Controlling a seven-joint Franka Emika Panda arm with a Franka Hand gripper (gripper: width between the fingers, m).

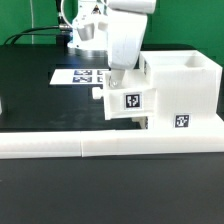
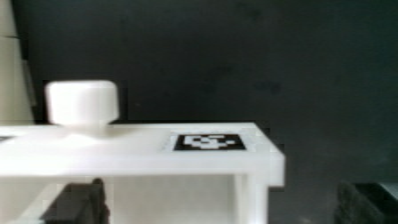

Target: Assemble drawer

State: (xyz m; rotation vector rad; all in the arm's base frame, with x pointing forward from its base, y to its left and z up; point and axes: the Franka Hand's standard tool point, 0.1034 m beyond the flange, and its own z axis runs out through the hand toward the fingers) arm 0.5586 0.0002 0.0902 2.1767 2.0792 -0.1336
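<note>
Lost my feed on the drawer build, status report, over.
Gripper down at the tray, fingers hidden, grip unconfirmed. Tray with knob sits at housing front. Border bar close ahead.

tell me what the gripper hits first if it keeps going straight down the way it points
Probably the tray right beneath the gripper, near its round knob; whether the fingers already touch it is unclear.

— What's the arm (image 1: 128, 35) looking like?
— Glossy white shell, rounded and bulky.
— And lower down?
— The casing narrows toward the gripper (image 1: 124, 84); in the wrist view its fingers (image 2: 68, 206) show only as dark, blurred shapes.
</note>
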